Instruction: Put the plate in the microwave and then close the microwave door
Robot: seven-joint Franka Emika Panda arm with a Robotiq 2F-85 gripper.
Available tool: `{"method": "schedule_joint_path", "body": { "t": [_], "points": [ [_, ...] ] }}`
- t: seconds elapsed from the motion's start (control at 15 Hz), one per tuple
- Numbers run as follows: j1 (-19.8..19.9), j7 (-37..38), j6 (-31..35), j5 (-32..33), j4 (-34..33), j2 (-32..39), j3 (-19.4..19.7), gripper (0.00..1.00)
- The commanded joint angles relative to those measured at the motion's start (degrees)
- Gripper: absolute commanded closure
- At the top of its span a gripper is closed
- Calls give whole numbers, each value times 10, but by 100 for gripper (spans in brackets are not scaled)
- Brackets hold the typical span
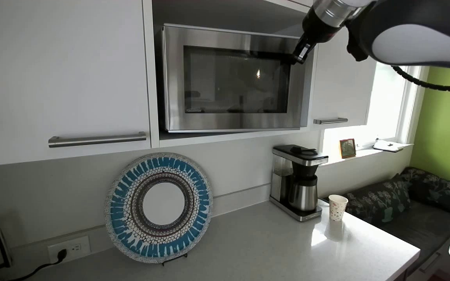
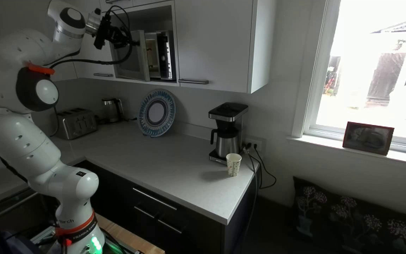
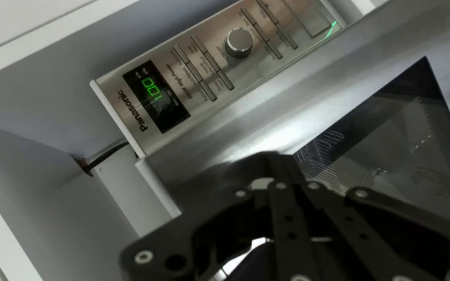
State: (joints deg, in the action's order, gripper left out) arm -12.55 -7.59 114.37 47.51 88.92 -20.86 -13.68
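On the counter (image 1: 248,249), a blue-and-white patterned plate (image 1: 164,231) stands on edge; a speckled cup (image 1: 338,208) sits just beside the coffee maker (image 1: 304,193), a toaster (image 2: 79,123) near a kettle (image 2: 111,111). A framed picture (image 2: 368,138) rests on the windowsill (image 2: 323,142)

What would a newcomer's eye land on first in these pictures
Probably the blue-patterned round plate, propped up on the counter. Then the white robot arm, stretched up toward the partly open microwave door. In the wrist view, green digits glow on the control panel.
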Motion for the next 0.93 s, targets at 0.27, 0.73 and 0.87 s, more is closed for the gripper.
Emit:
{"method": "schedule_joint_path", "body": {
  "t": [0.27, 0.73, 0.87],
  "points": [
    [43, 4, 153, 18, 70, -4, 33, 100],
    [77, 8, 234, 32, 55, 37, 43, 100],
    [77, 9, 237, 31, 51, 41, 44, 100]
  ]
}}
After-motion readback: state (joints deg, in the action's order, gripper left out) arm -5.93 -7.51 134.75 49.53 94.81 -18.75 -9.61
